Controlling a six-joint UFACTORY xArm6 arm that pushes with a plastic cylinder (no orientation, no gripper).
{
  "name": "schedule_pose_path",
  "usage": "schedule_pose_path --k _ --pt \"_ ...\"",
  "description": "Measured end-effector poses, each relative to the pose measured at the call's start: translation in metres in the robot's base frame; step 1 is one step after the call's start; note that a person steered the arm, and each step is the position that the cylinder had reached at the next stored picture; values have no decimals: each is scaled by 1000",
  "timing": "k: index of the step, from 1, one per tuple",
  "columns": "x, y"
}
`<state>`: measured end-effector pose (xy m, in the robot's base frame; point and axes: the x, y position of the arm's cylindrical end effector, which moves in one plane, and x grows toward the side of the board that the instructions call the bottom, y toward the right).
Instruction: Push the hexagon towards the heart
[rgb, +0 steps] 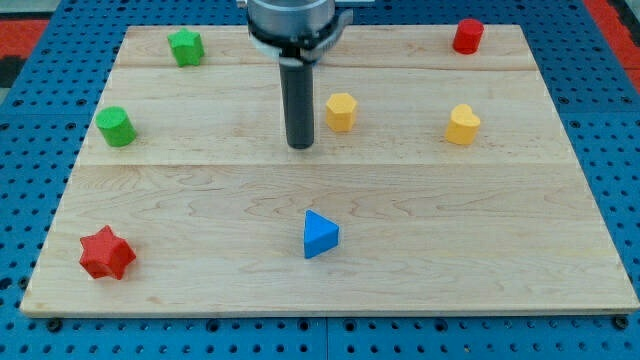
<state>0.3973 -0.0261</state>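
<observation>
No pincer is fitted, so its state cannot be told. My tip (301, 145) rests just left of the yellow hexagon (341, 110), upper centre of the worktop (200, 190); the yellow heart (462, 125) lies well right. Risk: an off-centre push may deflect the hexagon past the heart.

Wooden board (330, 290) on blue, seemingly perforated surface (30, 330).
</observation>
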Motion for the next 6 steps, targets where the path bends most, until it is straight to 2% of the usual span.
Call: schedule_pose_path --k 1,2,3,5,6 --pt "-21 3" --pt "-56 30" --pt "3 100" --pt "-74 62" --pt "-98 128"
